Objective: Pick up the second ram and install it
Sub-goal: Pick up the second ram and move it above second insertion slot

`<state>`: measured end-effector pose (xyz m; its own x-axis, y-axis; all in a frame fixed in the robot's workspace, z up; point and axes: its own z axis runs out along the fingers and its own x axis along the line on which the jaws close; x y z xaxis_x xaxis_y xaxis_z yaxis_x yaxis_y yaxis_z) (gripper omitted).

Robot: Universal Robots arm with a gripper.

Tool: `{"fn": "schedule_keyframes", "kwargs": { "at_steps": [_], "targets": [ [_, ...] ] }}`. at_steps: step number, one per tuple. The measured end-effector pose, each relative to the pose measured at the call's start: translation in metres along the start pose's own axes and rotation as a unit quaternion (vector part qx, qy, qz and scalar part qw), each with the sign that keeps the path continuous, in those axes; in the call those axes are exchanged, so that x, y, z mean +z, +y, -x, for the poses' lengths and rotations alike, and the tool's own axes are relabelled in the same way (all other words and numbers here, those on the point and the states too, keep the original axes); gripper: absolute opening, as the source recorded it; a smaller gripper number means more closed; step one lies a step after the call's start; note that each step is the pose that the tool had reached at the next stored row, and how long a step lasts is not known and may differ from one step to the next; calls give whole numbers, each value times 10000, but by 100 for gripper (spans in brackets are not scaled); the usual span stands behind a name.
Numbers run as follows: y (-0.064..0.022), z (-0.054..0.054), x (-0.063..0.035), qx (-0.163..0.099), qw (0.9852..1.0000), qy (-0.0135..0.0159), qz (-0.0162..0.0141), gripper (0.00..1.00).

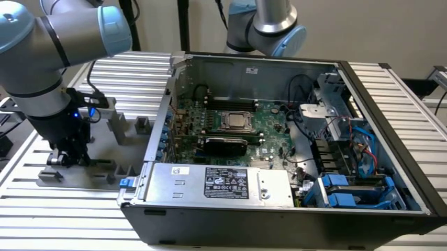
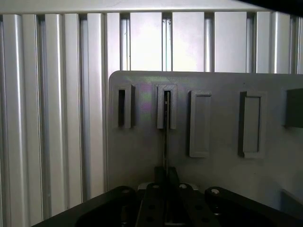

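In the exterior view we see the arm (image 1: 42,63) reaching down at that view's left, its tool (image 1: 68,157) lowered onto the grey holder plate (image 1: 103,150). The plate lies on the ribbed metal surface (image 1: 63,209), beside the open computer case (image 1: 279,219). From here we cannot make out what sits between the fingers.

The wrist view settles that. There we see the second ram (image 2: 166,132) edge-on, a thin dark line. One end stands in a slotted holder block (image 2: 160,109) and the other runs down into the tool (image 2: 166,171). The fingers are drawn in narrow on either side of the stick, closed on it. The stick is seated in its block on the plate (image 2: 142,156). An empty slotted block (image 2: 125,108) stands just beside it, and two flat blocks (image 2: 200,124) lie further along the plate. Past the plate's edge we see the ribs of the surface (image 2: 52,118).

The exterior view alone gives us the case's inside. We see the green motherboard (image 1: 269,123) with its black memory slots (image 1: 234,103) near the far wall, well apart from the tool. The power supply (image 1: 223,185) lies along the near wall.
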<state>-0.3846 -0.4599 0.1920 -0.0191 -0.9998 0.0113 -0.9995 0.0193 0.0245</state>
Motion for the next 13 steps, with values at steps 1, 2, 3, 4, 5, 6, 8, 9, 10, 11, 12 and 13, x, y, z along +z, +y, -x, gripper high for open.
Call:
{"fn": "schedule_keyframes", "kwargs": {
  "at_steps": [1, 2, 3, 4, 5, 6, 8, 9, 10, 11, 12, 13],
  "targets": [
    [0, 0, 0, 0, 10000, 0, 0, 14],
    [0, 0, 0, 0, 10000, 0, 0, 14],
    [0, 0, 0, 0, 10000, 0, 0, 14],
    [0, 0, 0, 0, 10000, 0, 0, 14],
    [0, 0, 0, 0, 10000, 0, 0, 14],
    [0, 0, 0, 0, 10000, 0, 0, 14],
    [0, 0, -1, 0, 10000, 0, 0, 14],
    [0, 0, -3, 0, 10000, 0, 0, 14],
    [0, 0, -8, 0, 10000, 0, 0, 14],
    [0, 0, -14, 0, 10000, 0, 0, 14],
    [1, 0, -24, 0, 10000, 0, 0, 14],
    [1, 0, -39, 0, 10000, 0, 1, 14]
  ]
}}
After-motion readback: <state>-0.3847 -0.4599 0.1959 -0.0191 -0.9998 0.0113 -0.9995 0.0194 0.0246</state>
